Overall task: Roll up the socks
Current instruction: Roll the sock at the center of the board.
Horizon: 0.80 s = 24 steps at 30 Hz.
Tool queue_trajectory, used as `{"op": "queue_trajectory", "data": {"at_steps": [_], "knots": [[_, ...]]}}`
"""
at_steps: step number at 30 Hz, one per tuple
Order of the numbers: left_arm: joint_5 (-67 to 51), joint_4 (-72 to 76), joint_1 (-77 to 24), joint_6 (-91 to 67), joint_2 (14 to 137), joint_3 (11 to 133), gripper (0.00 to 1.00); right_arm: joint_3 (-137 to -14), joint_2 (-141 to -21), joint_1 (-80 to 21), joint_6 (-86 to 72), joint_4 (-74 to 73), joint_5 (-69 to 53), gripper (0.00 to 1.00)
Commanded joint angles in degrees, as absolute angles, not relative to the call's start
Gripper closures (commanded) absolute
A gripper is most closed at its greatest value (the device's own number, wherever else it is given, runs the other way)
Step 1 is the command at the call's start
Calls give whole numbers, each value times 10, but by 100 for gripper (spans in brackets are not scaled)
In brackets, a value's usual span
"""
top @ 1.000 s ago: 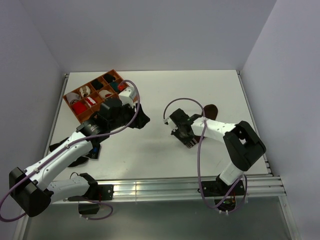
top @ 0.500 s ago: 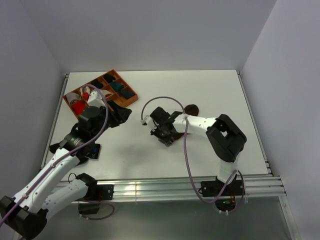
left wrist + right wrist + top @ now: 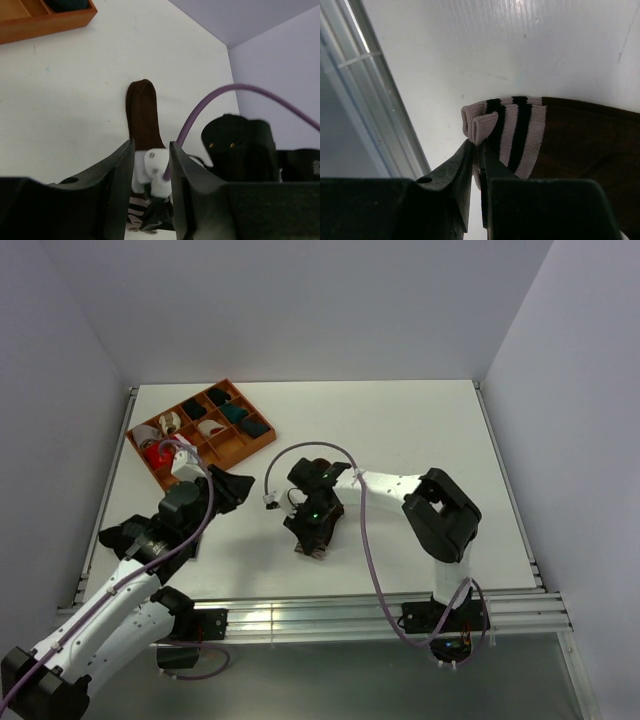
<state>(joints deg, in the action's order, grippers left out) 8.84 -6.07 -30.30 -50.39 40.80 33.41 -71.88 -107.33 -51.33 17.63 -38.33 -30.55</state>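
white table (image 3: 400, 430), orange tray (image 3: 243, 447) out at ten o'clock. the socks (image 3: 580, 145) lie near the middle, striped cuff toward six o'clock, pinched tight in the right gripper (image 3: 479, 150). left gripper (image 3: 151, 147) hangs parted, holding nothing, at their nine o'clock.

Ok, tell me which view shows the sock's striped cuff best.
Right wrist: the striped cuff shows close up, pinched in the right gripper. Left wrist shows mainly the sock's brown length; from the top, the arm hides it.
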Motion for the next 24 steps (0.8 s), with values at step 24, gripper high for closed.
{"op": "queue_trajectory", "data": {"at_steps": [24], "knots": [[-76, 558, -443, -417, 675, 71, 59, -847, -1239, -381, 310, -623, -576, 94]]}}
